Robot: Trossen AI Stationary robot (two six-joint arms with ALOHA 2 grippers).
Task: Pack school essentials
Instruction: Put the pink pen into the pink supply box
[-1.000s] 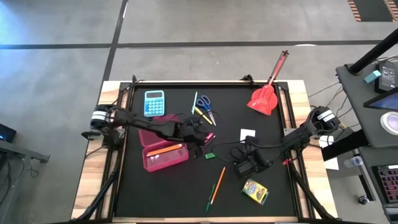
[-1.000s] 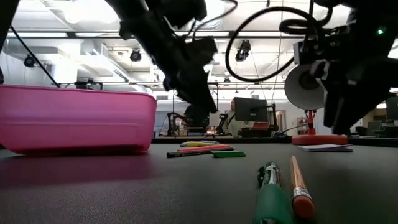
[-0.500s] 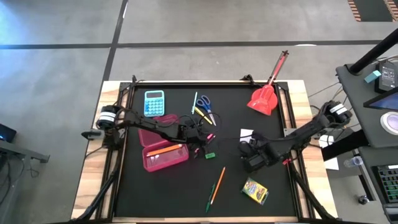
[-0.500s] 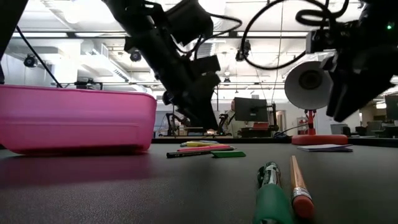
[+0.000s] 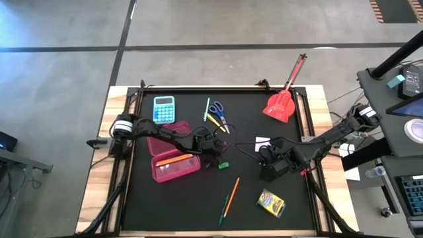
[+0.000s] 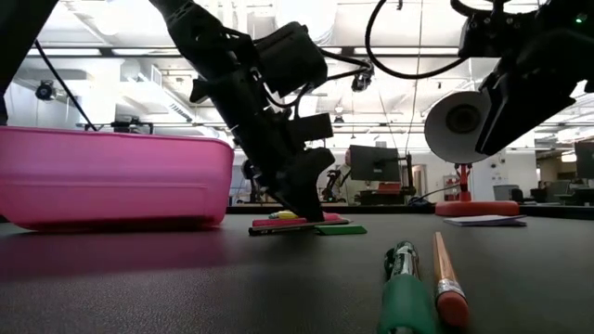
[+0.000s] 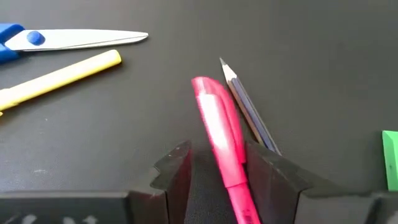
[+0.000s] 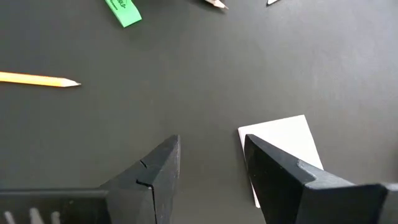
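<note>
Lowered left pincer (image 7: pixel 214 168) astride pink pen (image 7: pixel 221 130).

Right wrist view. The right gripper (image 8: pixel 208 171) hangs over the dark mat (image 8: pixel 205 74) with its two dark fingers (image 8: pixel 155 168) spread apart. A white paper slip (image 8: pixel 283 140) lies flat on the mat, partly hidden behind one finger. A green eraser (image 8: pixel 126 12) lies well apart from the gripper, cut by the frame edge. An orange pencil (image 8: pixel 37 79) lies on the mat, its sharpened tip turned toward the middle. Two more pointed tips (image 8: pixel 214 3) show at the frame edge; what they belong to cannot be told.
</note>
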